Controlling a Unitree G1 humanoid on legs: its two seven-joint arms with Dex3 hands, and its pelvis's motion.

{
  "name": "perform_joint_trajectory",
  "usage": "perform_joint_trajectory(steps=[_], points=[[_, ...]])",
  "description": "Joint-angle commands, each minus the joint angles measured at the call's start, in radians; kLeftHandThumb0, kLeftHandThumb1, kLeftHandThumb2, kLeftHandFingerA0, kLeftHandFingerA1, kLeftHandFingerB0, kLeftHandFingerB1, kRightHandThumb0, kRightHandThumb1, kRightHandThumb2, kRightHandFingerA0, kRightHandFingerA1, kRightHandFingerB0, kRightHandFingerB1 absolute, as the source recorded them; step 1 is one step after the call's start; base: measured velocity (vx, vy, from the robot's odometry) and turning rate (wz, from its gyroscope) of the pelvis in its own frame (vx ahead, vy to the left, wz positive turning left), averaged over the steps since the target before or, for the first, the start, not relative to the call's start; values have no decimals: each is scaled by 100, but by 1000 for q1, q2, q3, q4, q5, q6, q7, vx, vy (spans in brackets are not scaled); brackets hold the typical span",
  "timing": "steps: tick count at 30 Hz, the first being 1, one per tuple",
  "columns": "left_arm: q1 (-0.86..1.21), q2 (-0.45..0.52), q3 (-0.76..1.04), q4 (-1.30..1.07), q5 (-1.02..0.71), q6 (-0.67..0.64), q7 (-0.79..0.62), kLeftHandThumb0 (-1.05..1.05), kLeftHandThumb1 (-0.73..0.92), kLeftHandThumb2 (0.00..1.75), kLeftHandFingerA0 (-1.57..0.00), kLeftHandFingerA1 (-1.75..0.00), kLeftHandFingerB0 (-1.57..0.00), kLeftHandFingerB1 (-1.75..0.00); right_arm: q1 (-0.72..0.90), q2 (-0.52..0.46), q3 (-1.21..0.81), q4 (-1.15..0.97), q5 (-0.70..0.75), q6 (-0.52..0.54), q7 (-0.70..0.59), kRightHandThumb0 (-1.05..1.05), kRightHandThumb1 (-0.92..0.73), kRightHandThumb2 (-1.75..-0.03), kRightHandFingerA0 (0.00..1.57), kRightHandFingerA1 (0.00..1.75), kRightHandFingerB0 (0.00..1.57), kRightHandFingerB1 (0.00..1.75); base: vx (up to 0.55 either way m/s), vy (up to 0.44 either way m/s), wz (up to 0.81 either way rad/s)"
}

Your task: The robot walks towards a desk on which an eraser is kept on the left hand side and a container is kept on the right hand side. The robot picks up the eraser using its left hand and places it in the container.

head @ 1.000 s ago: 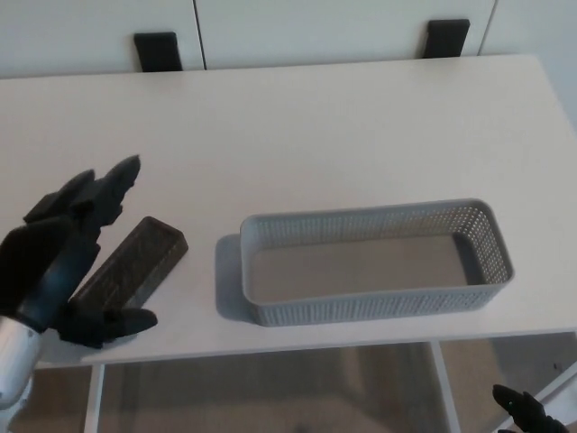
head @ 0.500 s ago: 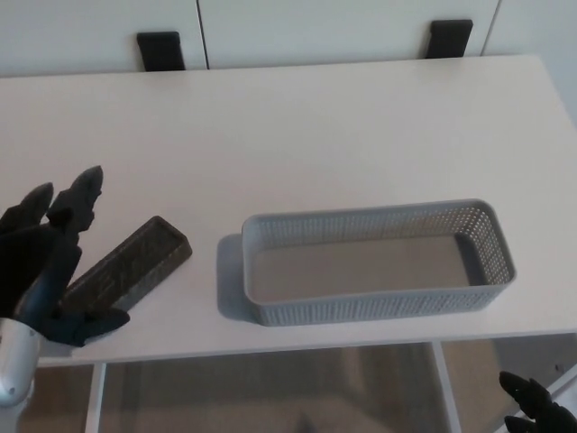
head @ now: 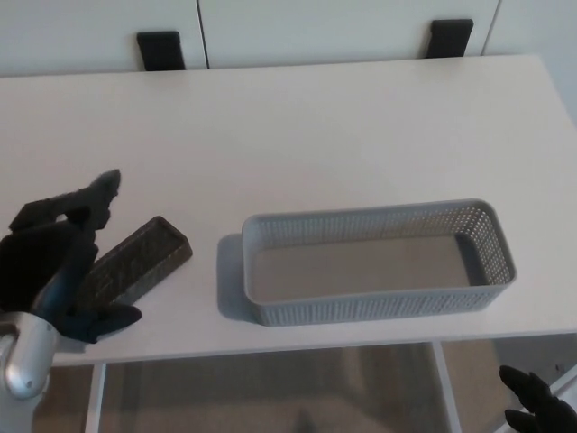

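A white bench [head: 315,135] carries a dark eraser [head: 135,262] at left and a grey container [head: 379,302] at right.

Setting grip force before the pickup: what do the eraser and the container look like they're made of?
The eraser is a dark block with a matte, rough-textured top, probably felt or foam. The container looks like rigid grey plastic: matte walls perforated with small holes all round, smooth solid floor.

Left hand [head: 50,271]: black, thick fingers, silver-grey wrist cuff. Right hand [head: 539,413]: black fingertips only.
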State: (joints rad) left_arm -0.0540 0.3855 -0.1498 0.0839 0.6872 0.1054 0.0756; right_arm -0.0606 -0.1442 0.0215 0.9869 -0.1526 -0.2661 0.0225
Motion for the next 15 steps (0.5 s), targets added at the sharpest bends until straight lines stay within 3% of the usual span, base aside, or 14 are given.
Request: perform_joint_trajectory(steps=[1, 2, 7, 8, 9, 10, 11, 12, 13, 14, 15], points=[[-26, -6, -36, 35, 17, 36, -16, -74, 39, 52, -1, -67, 0, -44, -15, -17, 4, -2, -3, 8, -9, -18, -57, -57, 13, 41, 2, 29, 0, 0, 0], [-29, -7, -41, 39, 18, 41, -18, -76, 27, 73, -5, -65, 0, -43, -16, -17, 4, -3, -4, 10, -10, -18, -57, -57, 13, 41, 2, 29, 0, 0, 0], [-55, -10, -79, 83, 28, 72, -39, -83, 27, 71, -2, -64, 0, -47, -28, -19, 12, -4, -11, 17, -18, -16, -55, -59, 12, 43, 6, 23, 0, 0, 0], [-58, -12, -90, 96, 34, 77, -36, -76, 37, 53, -4, -70, -1, -49, -26, -21, 15, -9, -13, 16, -18, -17, -55, -59, 13, 44, 6, 23, 0, 0, 0], [-59, -11, -92, 98, 32, 78, -35, -76, 37, 53, -4, -70, -1, -49, -26, -21, 15, -9, -13, 16, -19, -17, -55, -59, 13, 44, 6, 23, 0, 0, 0], [-67, -10, -104, 127, 34, 85, -51, -41, 4, 79, -9, -60, 0, -54, -26, -23, 16, -7, -11, 11, -13, -19, -57, -56, 13, 42, 2, 29, 0, 0, 0], [-66, -10, -106, 129, 32, 87, -51, -41, 4, 79, -9, -60, 0, -54, -25, -23, 17, -7, -12, 10, -12, -19, -57, -56, 13, 42, 2, 29, 0, 0, 0], [-71, -5, -115, 147, 32, 86, -59, -42, 8, 81, -10, -60, 0, -54, -26, -23, 16, -7, -9, 12, -9, -19, -57, -57, 12, 42, 2, 29, 0, 0, 0], [-80, 4, -129, 165, 35, 94, -89, -71, 32, 76, -17, -69, -5, -56, -25, -23, 18, -9, -11, 15, -7, -18, -55, -60, 11, 43, 6, 23, 0, 0, 0], [-84, 10, -131, 173, 26, 94, -108, -61, 41, 64, -19, -76, -8, -57, -27, -24, 20, -11, -12, 17, -7, -20, -57, -56, 12, 42, 3, 29, 0, 0, 0], [-90, 27, -137, 188, 13, 77, -134, -50, 40, 86, -42, -88, -27, -62, -28, -25, 24, -14, -16, 15, -9, -21, -57, -56, 13, 43, 3, 30, 0, 0, 0]])
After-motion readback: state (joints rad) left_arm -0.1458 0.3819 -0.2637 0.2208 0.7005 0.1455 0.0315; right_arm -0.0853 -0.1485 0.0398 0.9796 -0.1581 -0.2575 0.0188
